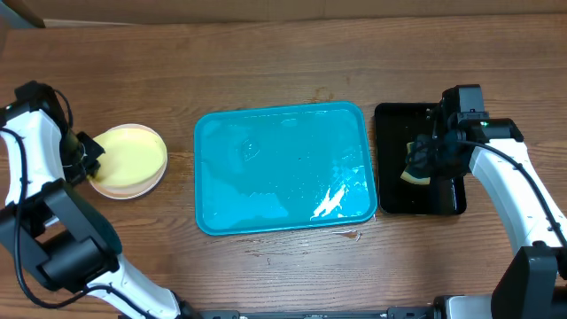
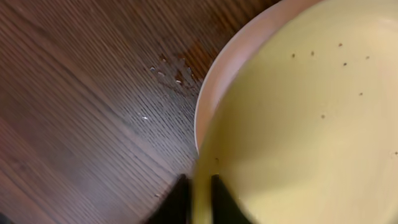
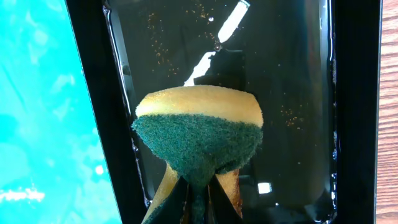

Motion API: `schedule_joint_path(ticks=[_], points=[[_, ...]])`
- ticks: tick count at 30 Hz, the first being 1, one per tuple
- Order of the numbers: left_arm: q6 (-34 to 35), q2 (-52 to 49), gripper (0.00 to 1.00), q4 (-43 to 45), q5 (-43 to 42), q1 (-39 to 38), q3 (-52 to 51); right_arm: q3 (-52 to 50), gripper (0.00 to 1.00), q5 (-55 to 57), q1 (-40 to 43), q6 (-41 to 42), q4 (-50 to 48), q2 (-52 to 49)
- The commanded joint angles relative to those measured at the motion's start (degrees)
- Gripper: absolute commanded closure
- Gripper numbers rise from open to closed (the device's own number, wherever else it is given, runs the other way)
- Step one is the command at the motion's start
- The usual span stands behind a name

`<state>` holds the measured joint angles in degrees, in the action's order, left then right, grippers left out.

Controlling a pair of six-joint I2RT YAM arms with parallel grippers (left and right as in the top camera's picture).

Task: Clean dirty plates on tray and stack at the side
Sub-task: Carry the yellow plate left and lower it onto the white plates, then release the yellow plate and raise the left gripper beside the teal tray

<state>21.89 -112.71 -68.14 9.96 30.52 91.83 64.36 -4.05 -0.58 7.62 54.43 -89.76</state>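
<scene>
The turquoise tray [image 1: 283, 168] lies in the middle of the table with no plates on it; its edge shows in the right wrist view [image 3: 37, 106]. A pale yellow-green plate [image 1: 135, 151] lies on top of a white plate [image 1: 106, 189] at the left of the table. My left gripper [image 1: 89, 158] is shut on the yellow-green plate's rim [image 2: 200, 193]; the white plate's rim [image 2: 214, 81] shows under it. My right gripper [image 3: 200, 199] is shut on a yellow and green sponge [image 3: 199, 134] over the black tray [image 1: 421, 159]. A third plate is not visible.
The black tray [image 3: 292, 68] holds shallow water with specks. Small drops lie on the wood [image 2: 171, 71] beside the plates. The tray's surface is wet with glare [image 1: 332, 202].
</scene>
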Motion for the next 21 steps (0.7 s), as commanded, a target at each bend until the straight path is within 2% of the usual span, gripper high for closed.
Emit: schedule_joint_path(ticks=[1, 3, 4, 10, 16, 21], points=[[-0.48, -0.24, 0.56, -0.02, -0.87, 0.33, -0.13, -0.04, 0.95, 0.09, 0.00, -0.22, -0.35, 0.09], [-0.79, 0.24, 0.46, -0.35, -3.80, 0.31, 0.35, -0.04, 0.95, 0.11, 0.00, -0.24, -0.42, 0.09], [-1.49, 0.52, 0.44, -0.57, -6.27, 0.31, 0.79, -0.04, 0.95, 0.11, 0.00, -0.44, -0.63, 0.09], [-6.58, 6.40, 0.44, -0.81, -18.93, -1.40, 2.01, -0.04, 0.96, 0.11, -0.07, -3.56, -2.54, 0.09], [-10.43, 14.75, 0.43, -1.92, -20.26, -8.83, 2.01, -0.04, 0.96, 0.04, -0.04, -3.63, -4.90, -0.22], [-11.65, 16.85, 0.41, -5.38, -20.33, -16.83, 2.01, -0.15, 0.96, -1.81, -0.09, -6.71, -4.87, -1.95]])
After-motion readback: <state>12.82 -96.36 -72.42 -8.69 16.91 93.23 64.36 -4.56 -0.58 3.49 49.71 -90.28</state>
